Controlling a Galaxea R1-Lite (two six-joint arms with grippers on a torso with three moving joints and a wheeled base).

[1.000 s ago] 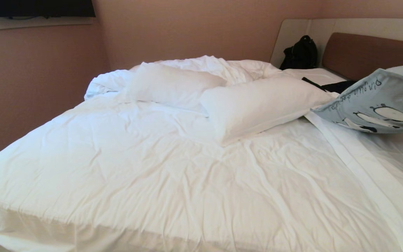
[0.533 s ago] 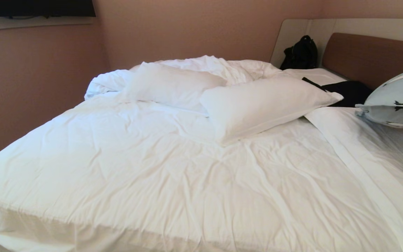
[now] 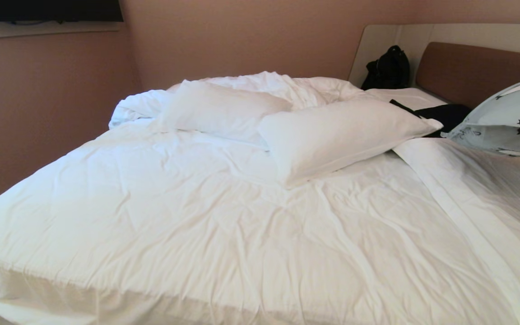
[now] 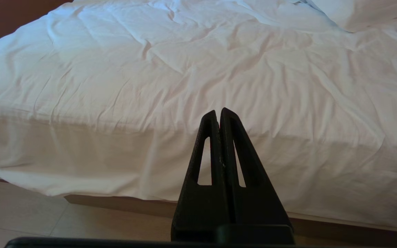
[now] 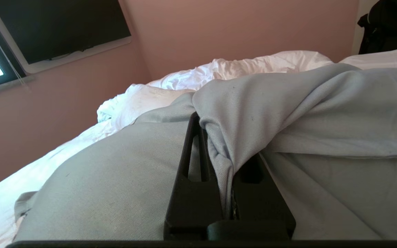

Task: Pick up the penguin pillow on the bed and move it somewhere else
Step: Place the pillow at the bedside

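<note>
The penguin pillow (image 3: 508,117), pale blue-grey with small black-and-white penguins, hangs tilted above the right side of the bed (image 3: 197,216), partly cut off by the head view's right edge. In the right wrist view my right gripper (image 5: 205,120) is shut on a bunched fold of the pillow's fabric (image 5: 288,113), which drapes over one finger. The right arm itself is outside the head view. My left gripper (image 4: 218,112) is shut and empty, held low in front of the bed's foot edge (image 4: 150,131).
Two plain white pillows (image 3: 224,108) (image 3: 336,133) lie across the middle of the bed, with a bunched duvet (image 3: 278,83) behind. A black garment (image 3: 449,115) lies by the brown headboard (image 3: 472,67). A black backpack (image 3: 388,67) stands in the corner. A wall screen (image 3: 52,9) hangs at left.
The penguin pillow has swung right toward the picture's edge and turned in the right gripper, uncovering more of the black garment. It now hangs slightly higher. The left gripper has not moved.
</note>
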